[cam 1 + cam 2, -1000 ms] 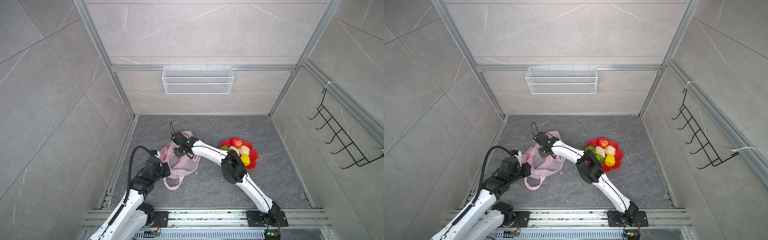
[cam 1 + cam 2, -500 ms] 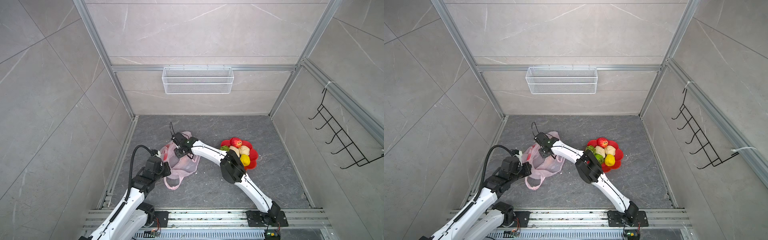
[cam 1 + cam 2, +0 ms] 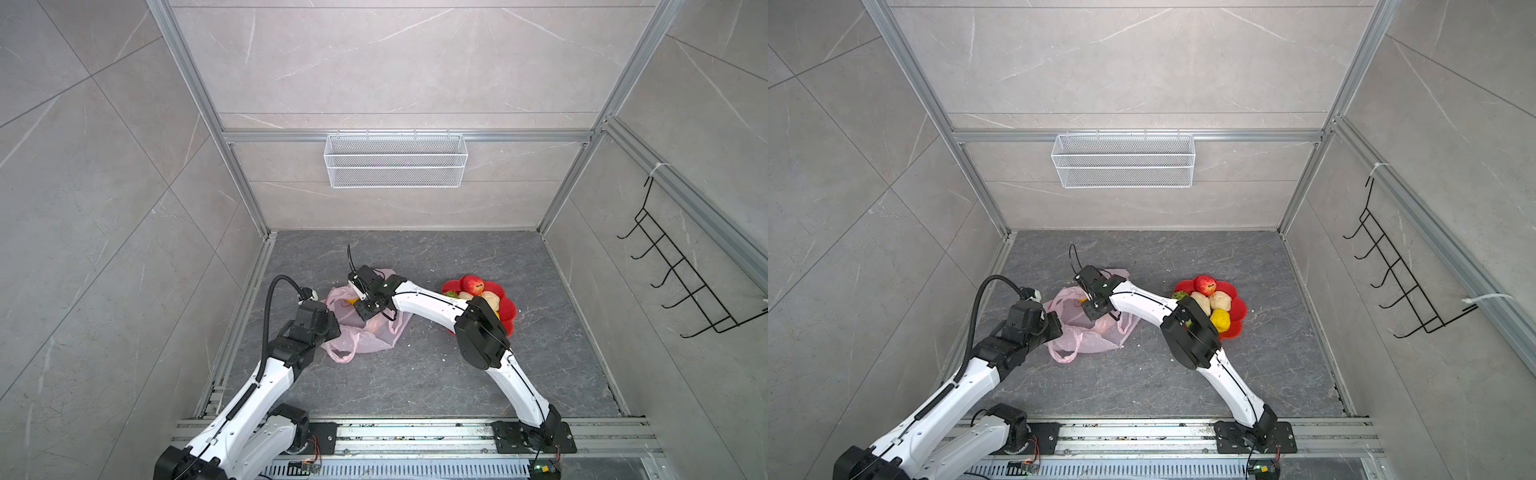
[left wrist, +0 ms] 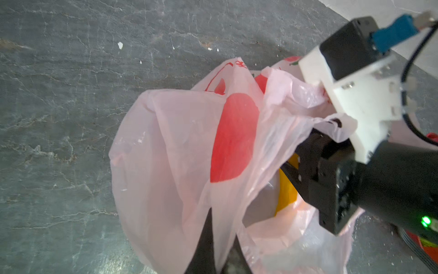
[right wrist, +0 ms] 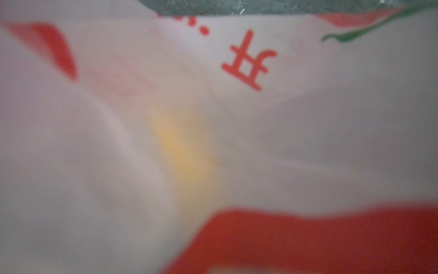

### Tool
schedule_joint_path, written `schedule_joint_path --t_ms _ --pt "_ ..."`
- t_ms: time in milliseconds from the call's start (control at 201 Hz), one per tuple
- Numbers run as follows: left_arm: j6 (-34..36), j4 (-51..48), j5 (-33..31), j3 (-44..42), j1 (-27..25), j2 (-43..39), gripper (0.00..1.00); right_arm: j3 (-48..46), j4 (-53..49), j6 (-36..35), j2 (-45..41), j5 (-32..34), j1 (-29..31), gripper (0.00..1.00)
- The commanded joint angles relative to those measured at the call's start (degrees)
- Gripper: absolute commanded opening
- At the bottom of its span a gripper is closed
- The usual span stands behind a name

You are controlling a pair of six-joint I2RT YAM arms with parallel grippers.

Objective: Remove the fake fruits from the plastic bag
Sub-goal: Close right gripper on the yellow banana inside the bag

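Underneath, the grey counter carries everything, and both arms bolt to the rail at its near edge. The left arm climbs from the near left corner, bends at the wrist and levels out toward the bag's near-left side. The right arm rises from the near right and folds at a black elbow that covers the dish's near-left edge in both top views. Its white forearm then runs leftward across the middle, with the wrist tipped down into the bag mouth.

The bag, pale pink with red prints, lies crumpled left of centre on the counter. One loop handle trails toward the near edge, and the mouth stands open. Well to its right sits the red dish, holding the fruits already out. These are an apple at the far side, two beige lumps, a yellow lumpy one and a bit of a green bumpy fruit by the forearm. One yellow piece shows inside the bag, just beside the right hand. The right wrist view shows it only as a blur through the film.

The left hand is pressed together on the bag's rim, with film pinched between its dark fingers. The right hand is sunk in the bag mouth. Film hides its fingertips, so I cannot tell whether it is spread or clamped on anything.
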Motion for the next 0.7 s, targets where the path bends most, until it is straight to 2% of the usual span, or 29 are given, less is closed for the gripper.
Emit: schedule_joint_path --t_ms 0,264,468,697 --pt "1.2 1.3 -3.5 3.3 -0.2 2.6 0.05 -4.7 3.9 -1.9 -5.4 -1.4 0.5 0.3" --pt "1.1 3.3 -6.4 4.6 0.0 6.0 0.05 -16.7 12.3 -4.1 -13.3 -4.8 1.0 0.29" --pt "1.8 3.7 -8.9 6.8 0.8 8.2 0.06 -22.1 16.2 -5.5 -17.5 -8.2 1.2 0.29" --pt "3.0 4.1 -8.4 8.0 1.5 5.5 0.06 -24.7 16.5 -5.5 -19.0 -5.6 1.4 0.29"
